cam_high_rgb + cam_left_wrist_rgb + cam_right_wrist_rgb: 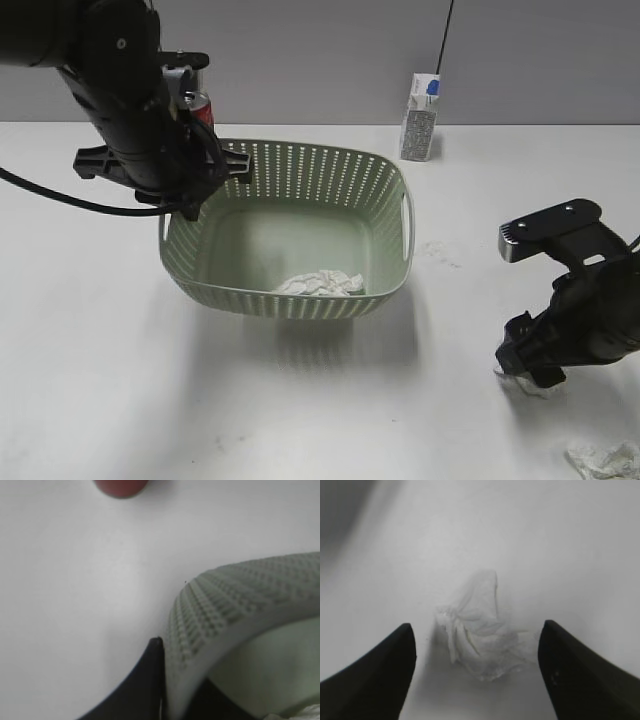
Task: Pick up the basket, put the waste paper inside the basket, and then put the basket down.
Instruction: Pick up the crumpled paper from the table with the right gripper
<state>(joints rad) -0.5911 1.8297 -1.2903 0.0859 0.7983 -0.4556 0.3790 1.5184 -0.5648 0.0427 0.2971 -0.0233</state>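
The pale green slotted basket [330, 180] is held tilted above the white table by my left gripper [190, 205], which is shut on its left rim [200, 625]. One white waste paper wad [320, 284] lies inside the basket. My right gripper [527, 365] is open and low over the table at the right, with a second wad [480, 630] between its fingers, untouched. A third wad [605, 460] lies at the front right corner.
An upright white-and-blue carton [420, 118] stands behind the basket at the back. A red can [200, 104] stands behind my left arm, and shows at the top of the left wrist view [121, 487].
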